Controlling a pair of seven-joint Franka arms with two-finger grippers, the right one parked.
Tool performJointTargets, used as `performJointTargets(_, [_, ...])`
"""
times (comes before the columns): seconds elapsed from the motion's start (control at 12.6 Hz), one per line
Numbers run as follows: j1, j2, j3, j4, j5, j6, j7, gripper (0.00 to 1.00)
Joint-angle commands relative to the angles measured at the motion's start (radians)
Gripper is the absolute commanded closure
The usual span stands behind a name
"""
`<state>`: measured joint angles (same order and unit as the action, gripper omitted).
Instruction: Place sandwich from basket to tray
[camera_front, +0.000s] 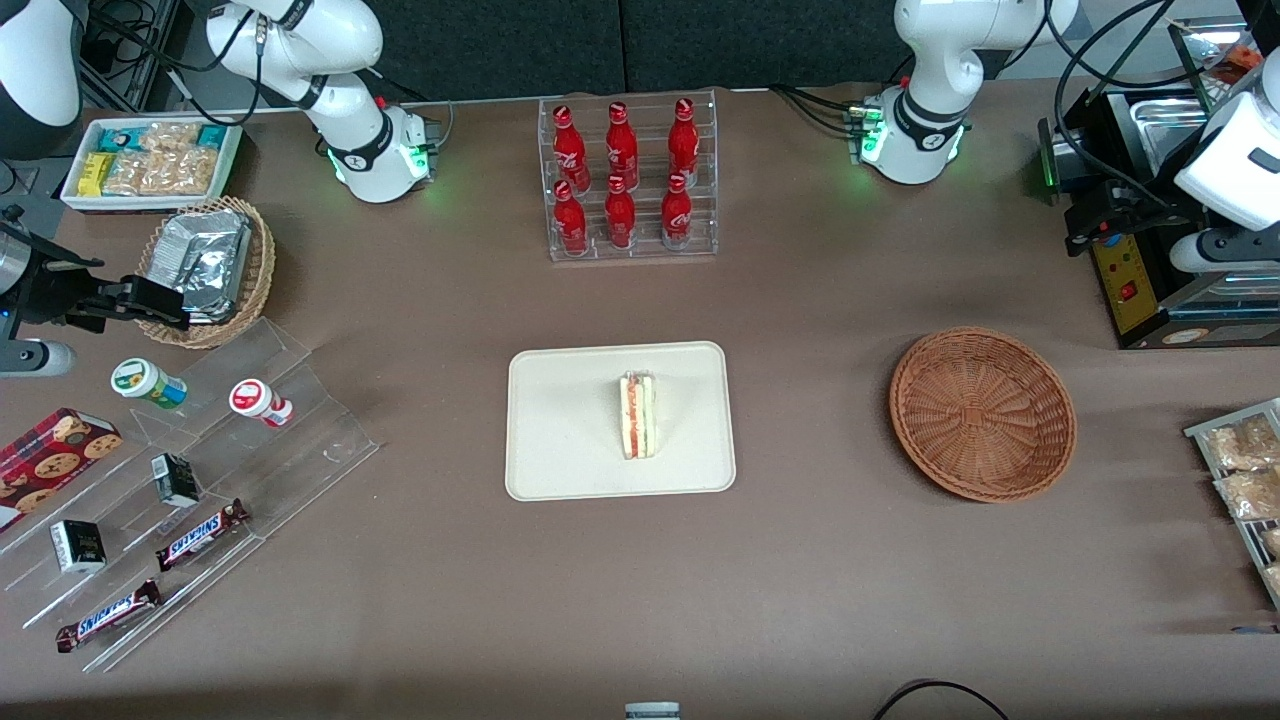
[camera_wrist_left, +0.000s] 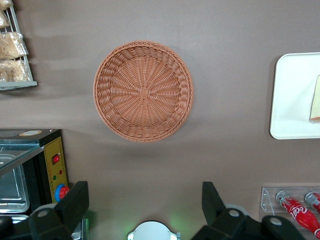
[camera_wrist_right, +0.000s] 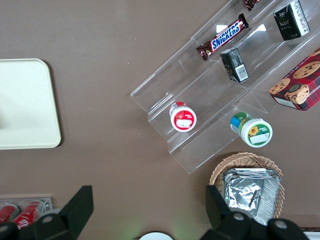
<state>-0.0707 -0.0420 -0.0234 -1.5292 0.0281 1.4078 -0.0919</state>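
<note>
While the sandwich (camera_front: 637, 415) stands on edge near the tray's (camera_front: 560, 420) middle, the basket (camera_front: 982, 413) sits apart on the brown table (camera_front: 800, 580), toward the working arm's end; above it, the gripper (camera_wrist_left: 145, 200) hangs with fingers spread, holding nothing.

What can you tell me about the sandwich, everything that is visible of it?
The sandwich is a small wedge of pale white bread with an orange-red and pale yellow filling layer showing along its cut face. It rests on the cream tray, near the tray's middle, and nothing else touches it. The reddish-brown wicker basket holds nothing. The gripper is open, above the table and away from the sandwich, at the working arm's end.
</note>
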Motion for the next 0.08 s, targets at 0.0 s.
performJointTargets(0.0, [-0.012,0.004,0.011,0.017,0.001,-0.023,0.014,0.0])
